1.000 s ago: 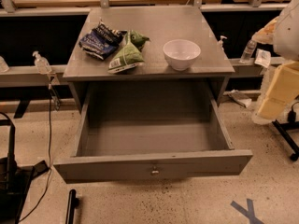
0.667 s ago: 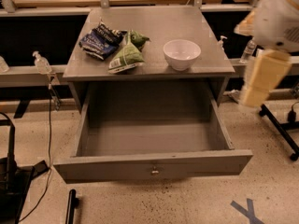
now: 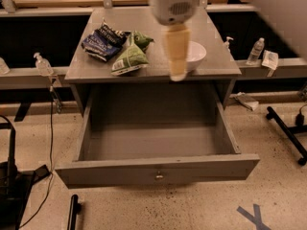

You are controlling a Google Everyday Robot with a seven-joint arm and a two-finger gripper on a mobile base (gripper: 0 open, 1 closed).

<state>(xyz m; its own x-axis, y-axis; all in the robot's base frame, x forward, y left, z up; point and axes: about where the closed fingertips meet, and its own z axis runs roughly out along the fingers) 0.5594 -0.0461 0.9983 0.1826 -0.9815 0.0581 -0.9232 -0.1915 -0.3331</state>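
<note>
My gripper (image 3: 176, 56) hangs over the front middle of the grey cabinet top (image 3: 216, 66), blurred by motion, its cream tip near the front edge. It covers the left part of a white bowl (image 3: 197, 54), the thing nearest to it. I cannot tell whether it touches the bowl. To its left lie a green snack bag (image 3: 128, 60) and a dark blue chip bag (image 3: 102, 43). Below, the cabinet's drawer (image 3: 153, 169) is pulled fully out.
A pump bottle (image 3: 42, 64) stands on the left ledge. On the right ledge are a small pump bottle (image 3: 227, 42) and a water bottle (image 3: 254, 51). Black stand legs (image 3: 288, 134) lie on the floor at right, cables and a black base (image 3: 12, 190) at left, and blue tape (image 3: 254, 216) in front.
The arm has swung from the right edge of the view leftward and now hangs over the cabinet top in front of the bowl. The bags, bowl and drawer have not moved.
</note>
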